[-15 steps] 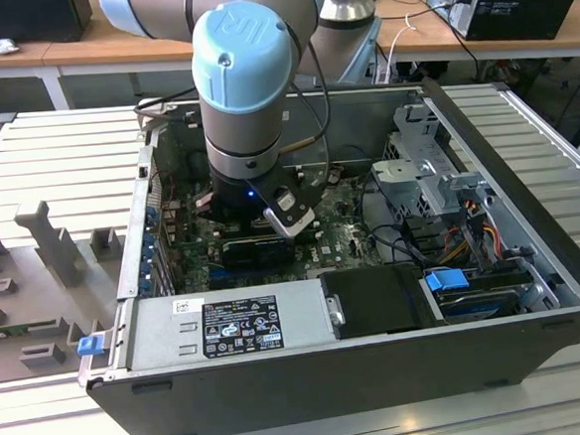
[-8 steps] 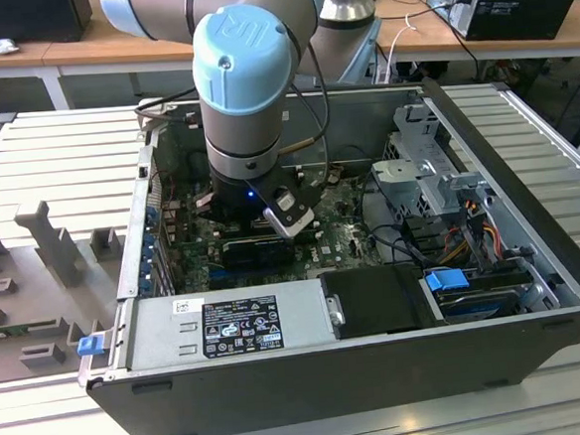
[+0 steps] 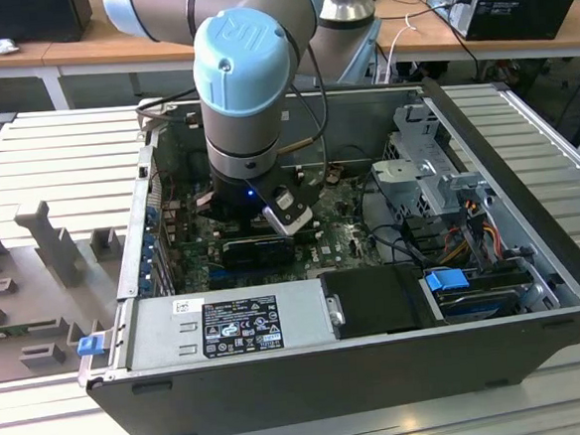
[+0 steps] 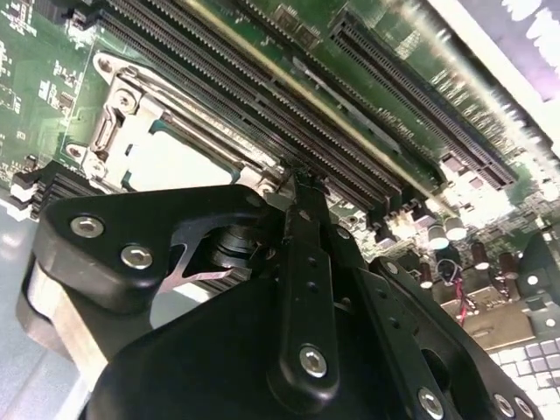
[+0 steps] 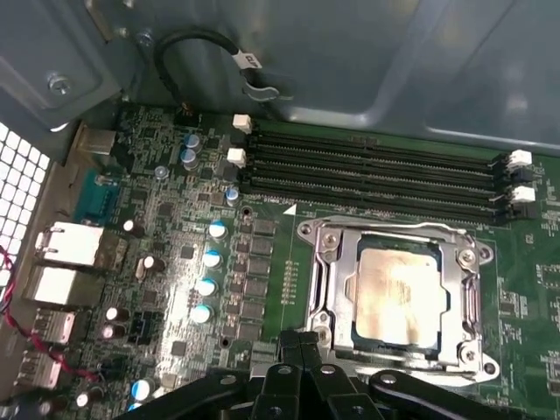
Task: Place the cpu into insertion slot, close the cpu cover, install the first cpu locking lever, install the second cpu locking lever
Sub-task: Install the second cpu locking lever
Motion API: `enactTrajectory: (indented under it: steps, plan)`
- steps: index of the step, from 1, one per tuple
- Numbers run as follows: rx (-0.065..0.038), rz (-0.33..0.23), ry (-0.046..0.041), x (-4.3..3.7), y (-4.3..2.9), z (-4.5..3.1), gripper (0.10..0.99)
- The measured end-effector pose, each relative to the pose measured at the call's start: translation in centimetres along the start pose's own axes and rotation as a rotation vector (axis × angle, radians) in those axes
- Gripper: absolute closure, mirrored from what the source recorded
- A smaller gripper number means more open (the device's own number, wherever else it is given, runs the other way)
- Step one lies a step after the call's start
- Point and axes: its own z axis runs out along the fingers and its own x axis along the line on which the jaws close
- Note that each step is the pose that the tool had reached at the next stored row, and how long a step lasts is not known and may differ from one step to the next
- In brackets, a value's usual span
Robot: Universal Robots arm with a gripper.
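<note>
My matte black metal claw (image 5: pixel 302 367) hangs beside the pale beige-silver square cpu (image 5: pixel 395 293), framed by its shiny grey metal cpu cover (image 5: pixel 395 234). Around them spreads the dark green motherboard (image 5: pixel 262 227), striped with long black memory slots (image 5: pixel 367 179).

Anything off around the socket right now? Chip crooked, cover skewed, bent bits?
Nothing stands out. In the first wrist view the cpu lies flat and square in the insertion slot, with the cpu cover down around it, its frame parallel to the chip's edges. No visible damage.
</note>
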Motion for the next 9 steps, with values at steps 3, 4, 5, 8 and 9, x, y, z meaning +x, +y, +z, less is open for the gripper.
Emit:
enactTrajectory:
  steps: [3,4,5,8,9]
  plan:
    - [0.000,0.000,0.0000,0.04,0.07,0.04,0.980]
    - [0.000,0.000,0.0001,0.05,0.11,-0.09,0.980]
    - [-0.001,0.000,-0.0002,0.05,0.17,-0.21,0.980]
    - [0.000,0.000,0.0000,0.05,0.32,-0.67,0.980]
    - [0.000,0.000,0.0000,0.05,0.36,-0.80,0.980]
